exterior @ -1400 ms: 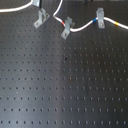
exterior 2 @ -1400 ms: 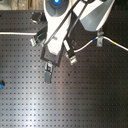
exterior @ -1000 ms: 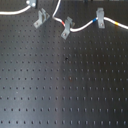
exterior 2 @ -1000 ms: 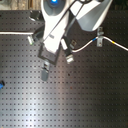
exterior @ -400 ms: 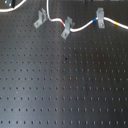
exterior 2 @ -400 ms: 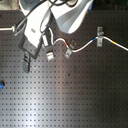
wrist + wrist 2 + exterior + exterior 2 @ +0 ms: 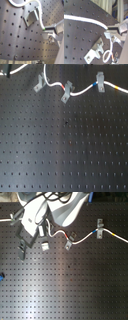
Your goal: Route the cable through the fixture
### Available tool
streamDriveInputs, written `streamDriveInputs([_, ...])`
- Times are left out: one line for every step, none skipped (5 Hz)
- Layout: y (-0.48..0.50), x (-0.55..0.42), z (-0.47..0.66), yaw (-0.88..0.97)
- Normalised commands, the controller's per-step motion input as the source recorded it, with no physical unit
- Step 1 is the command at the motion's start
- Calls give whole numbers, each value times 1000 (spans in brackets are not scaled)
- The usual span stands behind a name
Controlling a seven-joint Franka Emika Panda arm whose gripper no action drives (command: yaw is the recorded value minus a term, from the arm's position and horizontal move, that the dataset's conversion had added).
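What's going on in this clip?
A robot arm is routing a thin white cable across a black perforated board. The white cable runs past the wide upright grey clip and the larger slanted grey clip. In the first wrist view, the end effector appears to pinch it beside the small slim grey clip, where it does not look seated yet.
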Motion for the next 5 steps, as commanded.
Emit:
streamDriveInputs([327,-167,300,306])
streamDriveInputs([165,89,361,206])
streamDriveInputs([28,28,452,186])
streamDriveInputs([64,-61,320,186])
streamDriveInputs([-22,-121,287,126])
